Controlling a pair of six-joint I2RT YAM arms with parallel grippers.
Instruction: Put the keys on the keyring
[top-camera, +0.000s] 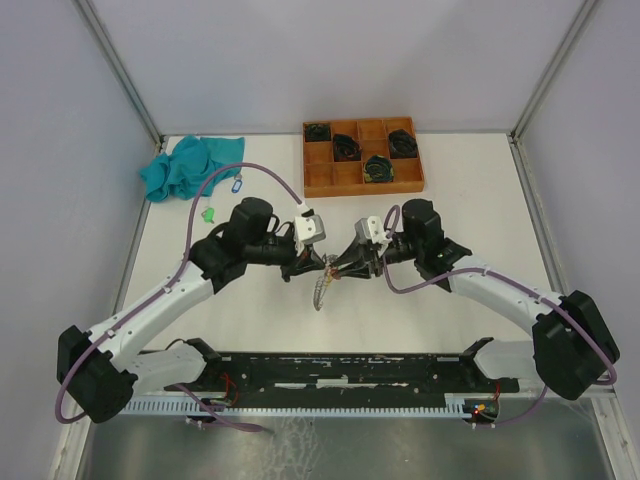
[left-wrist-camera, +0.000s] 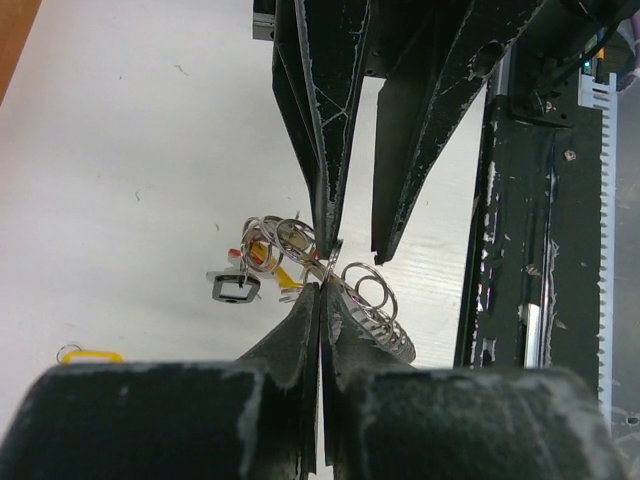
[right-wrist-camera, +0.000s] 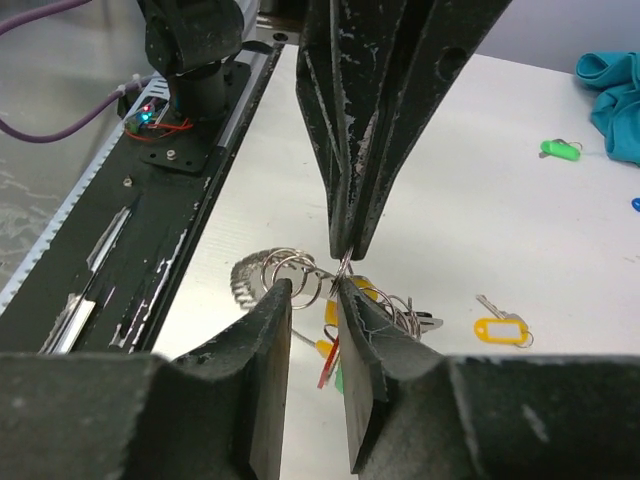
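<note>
The keyring (left-wrist-camera: 372, 296) is a bunch of metal rings with a spring coil and some coloured tags on it. It hangs above the table between the two arms (top-camera: 320, 290). My left gripper (left-wrist-camera: 322, 285) is shut on one of its rings. My right gripper (right-wrist-camera: 312, 288) faces it from the other side, open; a ring lies against its right finger (right-wrist-camera: 365, 320). A yellow-tagged key (right-wrist-camera: 500, 328) lies loose on the table beside the bunch. A green-tagged key (top-camera: 208, 214) and a blue-tagged key (top-camera: 238, 184) lie further off to the left.
An orange compartment tray (top-camera: 320, 180) holding black coiled bundles stands at the back of the table. A teal cloth (top-camera: 190, 165) lies at the back left. The black base rail (top-camera: 350, 370) runs along the near edge.
</note>
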